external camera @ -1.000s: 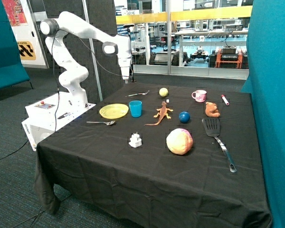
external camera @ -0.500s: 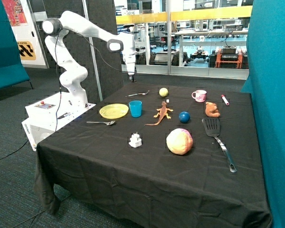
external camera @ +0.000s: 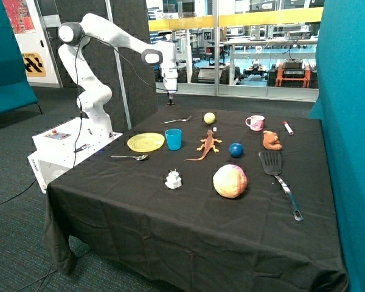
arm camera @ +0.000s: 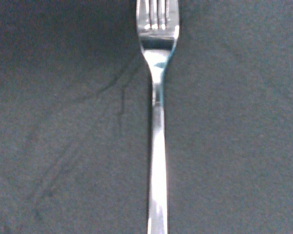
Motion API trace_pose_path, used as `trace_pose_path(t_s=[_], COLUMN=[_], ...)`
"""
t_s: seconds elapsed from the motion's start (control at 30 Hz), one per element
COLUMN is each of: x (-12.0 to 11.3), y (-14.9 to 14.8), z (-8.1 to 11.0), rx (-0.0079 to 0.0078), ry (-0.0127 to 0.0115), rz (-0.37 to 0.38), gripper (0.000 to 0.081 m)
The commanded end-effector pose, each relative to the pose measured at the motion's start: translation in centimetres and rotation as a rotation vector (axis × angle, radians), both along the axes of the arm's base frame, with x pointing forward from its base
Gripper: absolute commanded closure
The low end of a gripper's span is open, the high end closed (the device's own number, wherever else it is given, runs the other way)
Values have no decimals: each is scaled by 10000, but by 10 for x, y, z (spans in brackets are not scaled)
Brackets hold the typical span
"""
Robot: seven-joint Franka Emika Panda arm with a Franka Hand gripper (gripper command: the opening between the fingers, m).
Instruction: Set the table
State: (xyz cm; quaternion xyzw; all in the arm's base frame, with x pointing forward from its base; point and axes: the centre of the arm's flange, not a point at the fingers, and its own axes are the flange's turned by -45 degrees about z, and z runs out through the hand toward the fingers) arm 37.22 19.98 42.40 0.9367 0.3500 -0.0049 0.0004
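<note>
The arm reaches out from its white base box (external camera: pixel 61 149) at the tabletop's (external camera: pixel 188 225) edge, and the gripper (external camera: pixel 170 94) hangs above the fork (external camera: pixel 177 120) at the far side of the black cloth. Whether the jaws are apart or together I cannot tell; they do not show in the wrist view. That view looks straight down the fork (arm camera: pixel 157 122), handle running along the middle of the picture, which suggests the arm is lined up over it for a pick.

Going rightward along the cloth: a spoon (external camera: pixel 129 157) lies near the front of a yellow plate (external camera: pixel 145 142), with a blue cup (external camera: pixel 173 139) touching or just beside the plate's rim. These three look like a place setting half made, and the fork lies apart behind them, so it seems the piece not yet brought in.

In front sits a small white object (external camera: pixel 173 179). Further on come a toy lizard (external camera: pixel 207 145), a yellow ball (external camera: pixel 209 118), a blue ball (external camera: pixel 236 149), a large pink and yellow ball (external camera: pixel 230 181), a pink mug (external camera: pixel 255 123), a small brown toy (external camera: pixel 271 140), a spatula (external camera: pixel 278 180) and a marker (external camera: pixel 288 128), scattered well apart and likely just clutter to avoid
</note>
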Motion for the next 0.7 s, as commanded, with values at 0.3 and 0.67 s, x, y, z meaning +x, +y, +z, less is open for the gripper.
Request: trace_pose_path(t_s=[0.3, 0.67], x=[-23, -22], y=[14, 10], z=[-31, -52], rx=[42, 42], ry=[-89, -89], rz=[326, 167], gripper=[316, 322])
